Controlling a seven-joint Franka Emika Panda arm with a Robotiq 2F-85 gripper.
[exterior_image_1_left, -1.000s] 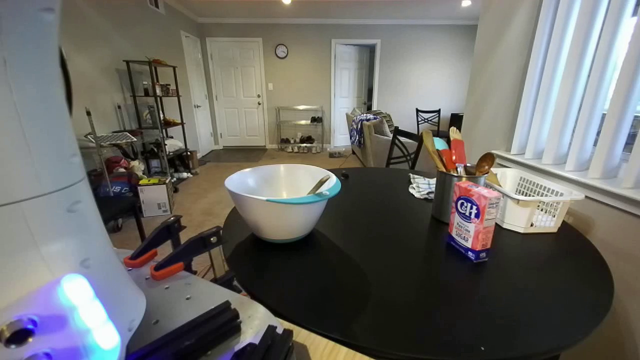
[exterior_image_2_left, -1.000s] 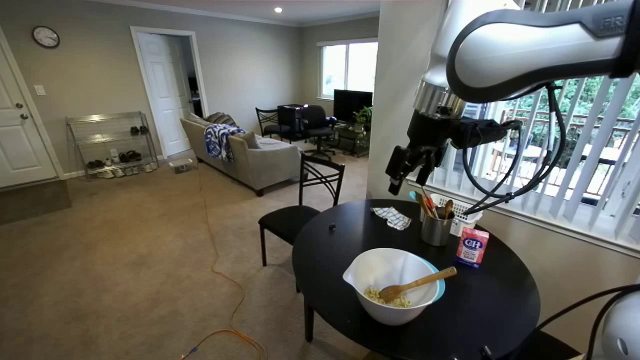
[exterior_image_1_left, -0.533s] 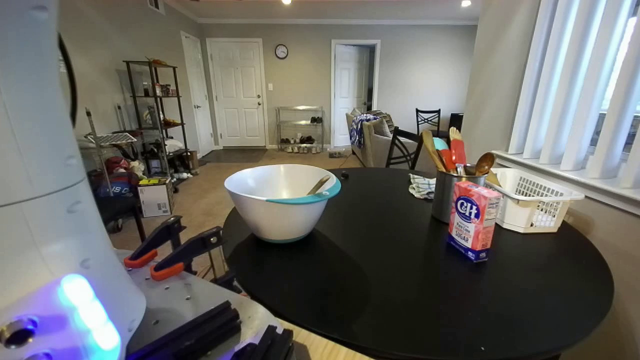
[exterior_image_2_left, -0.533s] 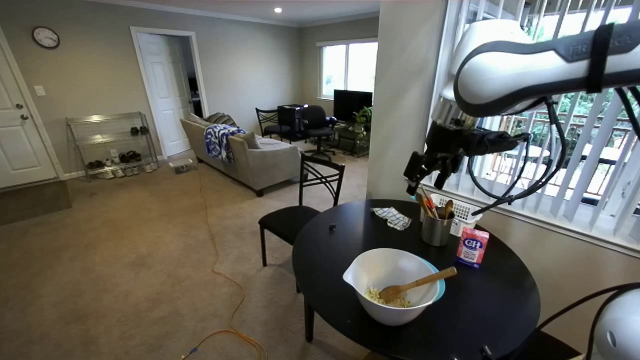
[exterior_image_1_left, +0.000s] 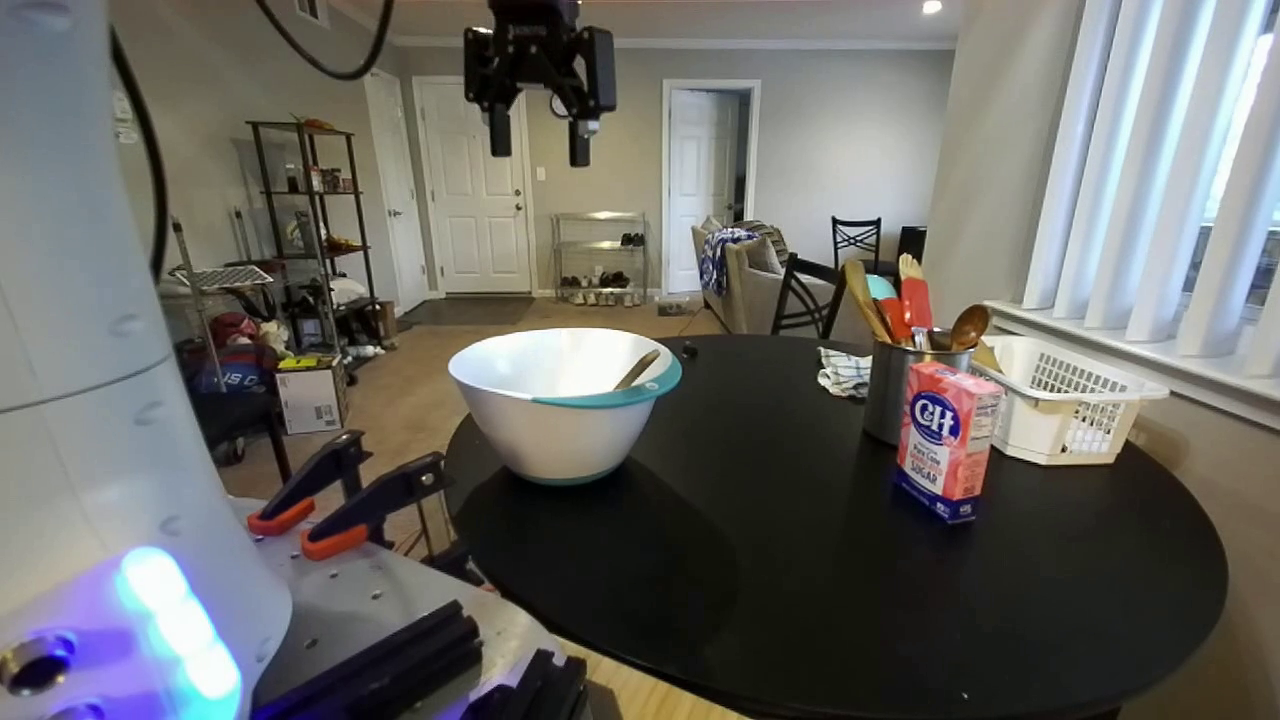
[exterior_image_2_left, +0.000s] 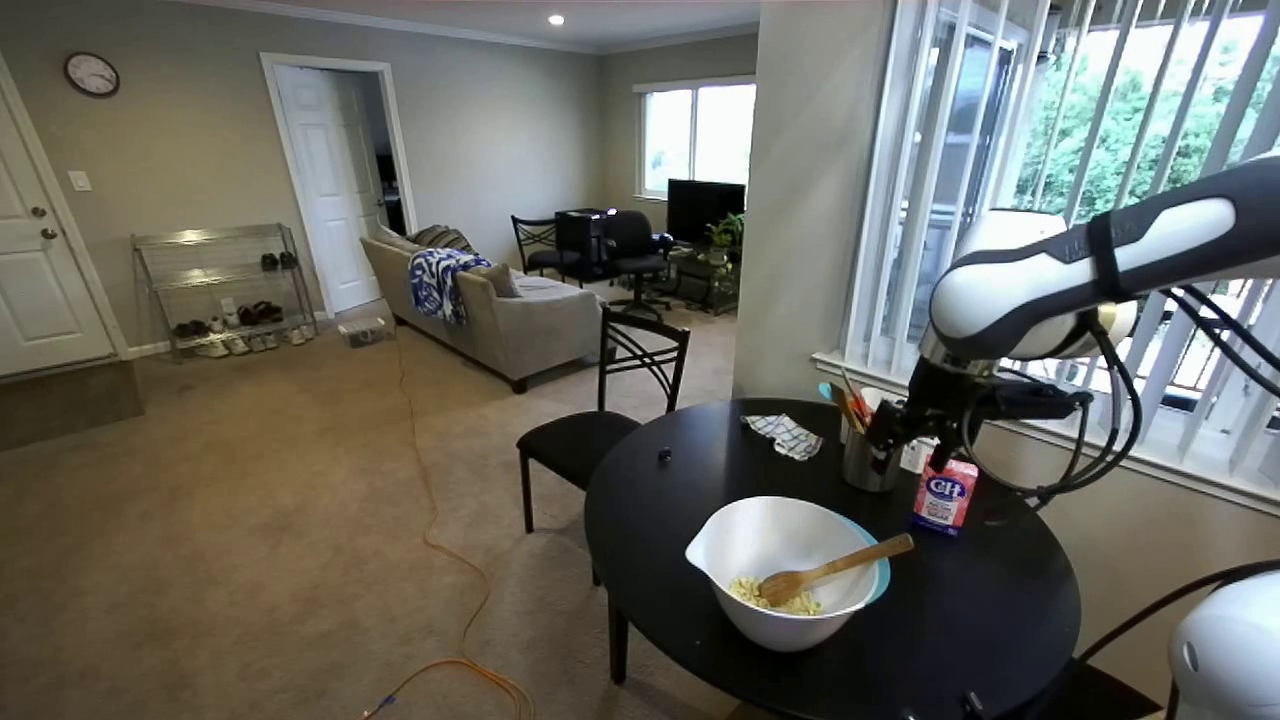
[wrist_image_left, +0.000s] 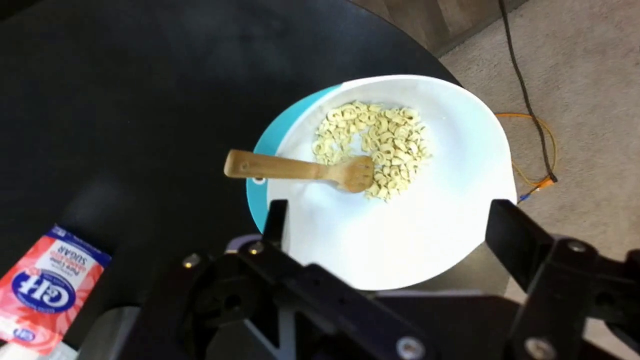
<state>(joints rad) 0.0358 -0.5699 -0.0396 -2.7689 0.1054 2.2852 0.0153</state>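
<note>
My gripper (exterior_image_1_left: 540, 150) is open and empty, high above the table. In the wrist view its fingers (wrist_image_left: 389, 210) are spread wide over a white bowl (wrist_image_left: 450, 200) with a teal rim section. The bowl stands upright on the black table in both exterior views (exterior_image_1_left: 555, 430) (exterior_image_2_left: 725, 540). A wooden spoon (wrist_image_left: 280, 166) with a slotted head leans in it, its handle over the teal rim. Pale yellow pasta-like pieces (wrist_image_left: 395, 145) lie on the bowl's bottom. In an exterior view the gripper (exterior_image_2_left: 910, 462) overlaps the sugar box and utensil holder, touching nothing that I can make out.
A pink C&H sugar box (exterior_image_1_left: 945, 440) stands on the round black table (exterior_image_1_left: 820, 600). Beside it are a metal utensil holder (exterior_image_1_left: 885, 400), a white basket (exterior_image_1_left: 1070, 420) and a checked cloth (exterior_image_1_left: 845, 372). Clamps (exterior_image_1_left: 340, 540) hold the robot's base plate. A chair (exterior_image_2_left: 580, 440) stands behind the table.
The arm has come down and swung to the right in both exterior views. The gripper has entered the top of an exterior view. The bowl, spoon and other table things have not moved.
</note>
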